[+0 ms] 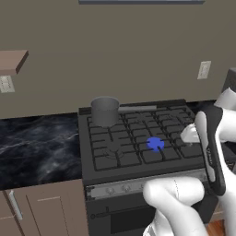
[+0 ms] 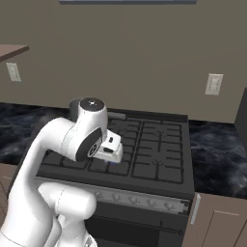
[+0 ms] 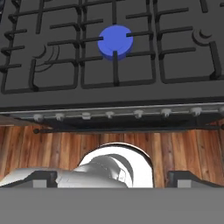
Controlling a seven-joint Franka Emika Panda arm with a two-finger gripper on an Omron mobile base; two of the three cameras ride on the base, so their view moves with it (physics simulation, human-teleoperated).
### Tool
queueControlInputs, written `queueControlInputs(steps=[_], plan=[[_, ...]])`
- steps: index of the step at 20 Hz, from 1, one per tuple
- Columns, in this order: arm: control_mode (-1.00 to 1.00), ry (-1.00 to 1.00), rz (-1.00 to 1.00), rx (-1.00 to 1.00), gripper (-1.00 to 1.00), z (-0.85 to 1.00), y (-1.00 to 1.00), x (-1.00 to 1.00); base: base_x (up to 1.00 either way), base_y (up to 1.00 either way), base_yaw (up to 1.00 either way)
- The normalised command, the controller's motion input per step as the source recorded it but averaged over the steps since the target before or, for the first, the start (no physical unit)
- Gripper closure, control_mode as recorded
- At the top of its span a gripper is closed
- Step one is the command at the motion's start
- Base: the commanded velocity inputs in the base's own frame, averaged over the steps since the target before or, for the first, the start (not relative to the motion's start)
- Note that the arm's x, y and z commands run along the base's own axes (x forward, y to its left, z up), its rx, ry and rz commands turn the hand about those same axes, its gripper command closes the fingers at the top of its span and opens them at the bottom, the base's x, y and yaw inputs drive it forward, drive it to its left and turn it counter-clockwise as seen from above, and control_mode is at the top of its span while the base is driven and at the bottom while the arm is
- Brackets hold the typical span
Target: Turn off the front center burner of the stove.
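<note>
The stove (image 1: 94, 173) is a wide black range with grid grates (image 3: 61, 65). Its front center burner (image 1: 155, 144) (image 3: 115, 41) glows bright blue. A silver front strip carries several small knobs (image 3: 138, 113) (image 1: 125, 187) (image 2: 151, 202) above the dark oven door. My gripper (image 3: 116, 178) hangs in front of the stove and looks down on the burner and the knob strip. The dark fingertips (image 3: 43, 177) stand far apart, open, with nothing between them. The white hand (image 1: 190, 133) (image 2: 112, 148) hovers in front of the grates, away from the flame.
A grey pot (image 1: 105, 110) stands on the back left burner. Dark marble counters (image 1: 37, 147) (image 2: 217, 149) flank the stove, with brown cabinets (image 1: 50, 212) below. Wood floor (image 3: 52, 144) lies in front of the oven. My own arm (image 2: 53, 144) rises between the base and the stove.
</note>
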Motion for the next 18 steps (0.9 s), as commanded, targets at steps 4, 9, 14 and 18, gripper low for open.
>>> queueControlInputs(steps=[4,9,14,18], plan=[[-1.00,-0.20,0.00,0.00,-1.00,-0.46,-0.27,-0.26,0.00,0.00,0.00],[-1.00,-0.06,0.00,0.01,-1.00,-0.43,-0.27,-0.06,0.00,0.00,0.00],[-1.00,-0.08,0.00,0.00,-1.00,-0.34,-0.05,-0.07,0.00,0.00,0.00],[-1.00,-0.04,0.00,0.02,-1.00,-0.18,-0.15,-0.13,0.00,0.00,0.00]])
